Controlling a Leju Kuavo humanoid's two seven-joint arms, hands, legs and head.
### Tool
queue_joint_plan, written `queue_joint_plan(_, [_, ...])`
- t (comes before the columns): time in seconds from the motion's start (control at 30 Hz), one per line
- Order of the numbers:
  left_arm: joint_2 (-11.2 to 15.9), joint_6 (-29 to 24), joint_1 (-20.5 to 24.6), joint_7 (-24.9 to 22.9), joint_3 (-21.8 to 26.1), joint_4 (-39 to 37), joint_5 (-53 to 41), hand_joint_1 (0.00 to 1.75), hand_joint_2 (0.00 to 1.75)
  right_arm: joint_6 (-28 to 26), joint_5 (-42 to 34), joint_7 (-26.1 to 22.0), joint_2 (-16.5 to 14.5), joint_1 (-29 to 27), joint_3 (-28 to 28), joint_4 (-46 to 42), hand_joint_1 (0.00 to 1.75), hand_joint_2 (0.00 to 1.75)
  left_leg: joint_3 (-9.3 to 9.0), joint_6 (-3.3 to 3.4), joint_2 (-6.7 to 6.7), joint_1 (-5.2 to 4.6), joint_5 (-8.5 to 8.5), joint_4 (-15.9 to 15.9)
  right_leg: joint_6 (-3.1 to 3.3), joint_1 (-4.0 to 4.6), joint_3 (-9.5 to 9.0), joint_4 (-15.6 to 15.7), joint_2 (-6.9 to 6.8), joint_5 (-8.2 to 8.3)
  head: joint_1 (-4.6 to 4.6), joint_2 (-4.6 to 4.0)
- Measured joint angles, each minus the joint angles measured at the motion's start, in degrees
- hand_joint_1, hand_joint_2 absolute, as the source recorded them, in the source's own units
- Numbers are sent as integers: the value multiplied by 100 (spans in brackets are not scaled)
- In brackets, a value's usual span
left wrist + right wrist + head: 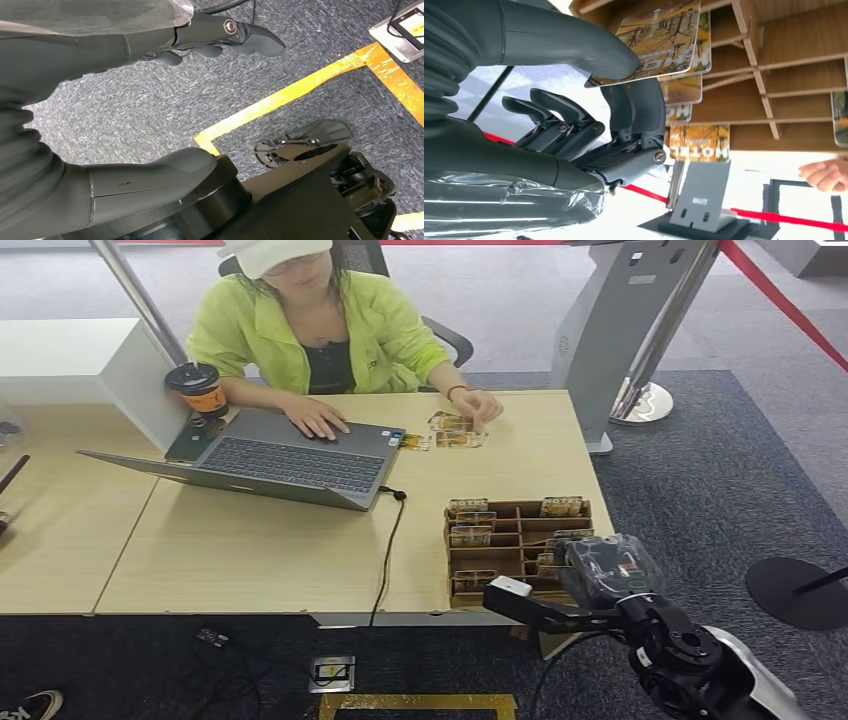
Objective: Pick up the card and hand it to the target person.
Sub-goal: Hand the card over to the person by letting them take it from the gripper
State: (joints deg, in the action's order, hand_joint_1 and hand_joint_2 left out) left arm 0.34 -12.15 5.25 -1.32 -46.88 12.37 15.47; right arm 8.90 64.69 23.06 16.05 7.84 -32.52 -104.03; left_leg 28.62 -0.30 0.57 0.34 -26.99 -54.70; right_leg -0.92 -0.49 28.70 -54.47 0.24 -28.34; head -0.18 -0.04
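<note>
Card: a card (659,42) is pinched between thumb and a finger of the right hand, at the wooden rack's near right corner; its long axis runs outward from the fingertips toward the rack's compartments, printed face shown to the wrist camera.
Right hand: the right hand (589,100) is clamped on the card, thumb on one face, a finger beneath, other fingers curled aside; in the head view it (600,570) is seen over the rack (518,540).
Left hand: the left hand (150,100) is held over grey carpet, fingers apart, nothing held.
Person: a person (315,335) is seated across the table (250,550), one hand on the laptop (280,455), the other by loose cards (455,430).

We see hotel-style reception desk (250,550): laptop (270,455), seated person (320,330), rack (520,545) of "HOTEL" cards, red barrier (780,300)
</note>
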Motion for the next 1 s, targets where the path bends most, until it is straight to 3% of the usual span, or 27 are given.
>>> queue_joint_plan(0.43, [-3, -43, -6, 18, 0, 0, 77, 0, 175, 354, 107, -52, 237, 257, 261, -858, 175, 175, 0, 0, 0, 0, 0, -2, 0, 0, -1, 0, 0, 0, 1, 0])
queue_joint_plan(0.73, [-12, -37, -1, 10, -21, 0, 62, 0, 175, 249, 165, -159, 310, 627, 373, -1255, 175, 175, 2, 0, 0, 0, 0, 0, 0, 0, -1, 0, 0, 0, 2, 0])
queue_joint_plan(1.0, [-25, 85, 79, -71, -85, 2, -106, 0, 175, -103, 126, -288, 277, 1221, 303, -916, 175, 175, 6, 0, 1, 0, 0, 0, 0, 0, -2, -1, -1, 1, 1, 0])
